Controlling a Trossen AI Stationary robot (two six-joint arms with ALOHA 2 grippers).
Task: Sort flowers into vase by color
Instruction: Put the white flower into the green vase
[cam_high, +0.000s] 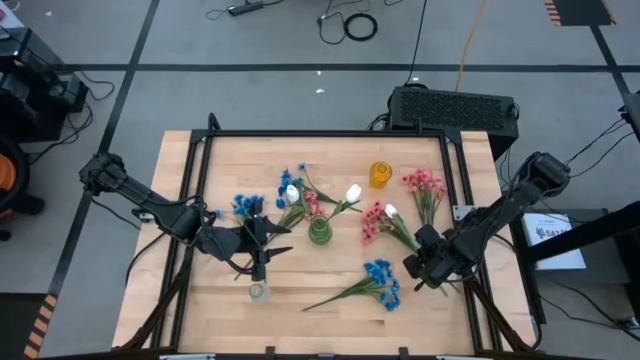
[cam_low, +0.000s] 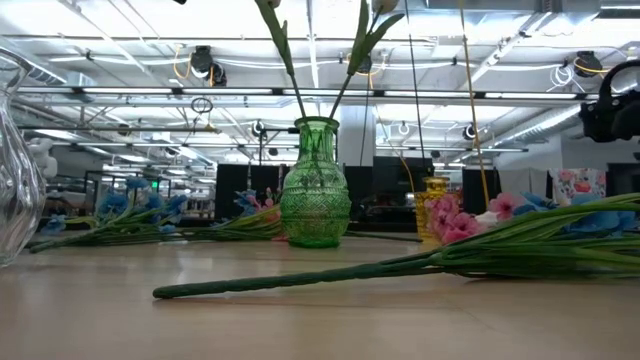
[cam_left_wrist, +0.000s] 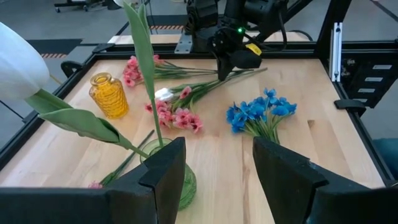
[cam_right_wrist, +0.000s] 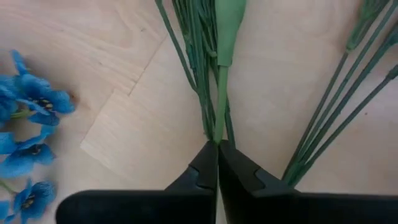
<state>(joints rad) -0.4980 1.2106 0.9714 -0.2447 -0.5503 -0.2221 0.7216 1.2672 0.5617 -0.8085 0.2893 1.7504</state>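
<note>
My right gripper stands at the table's right, shut on the stem end of a spray with pink blossoms and a white bud. A green vase at mid-table holds white buds on stems. My left gripper hangs open just left of that vase, with nothing between its fingers. A blue spray lies flat on the table near its front edge. More blue flowers lie at the left. A pink spray lies at the far right. My right gripper pinches the pale green stem at its lower end, between the tips of its two fingers. Thin dark stems run in at the same spot. The fingers come steeply from above. The stems lie flat on the table.
A yellow vase stands behind the green one. A clear glass vase stands near the front edge, close to my left gripper. A black frame runs round the table. Bare wood lies between the blue spray and the clear vase.
</note>
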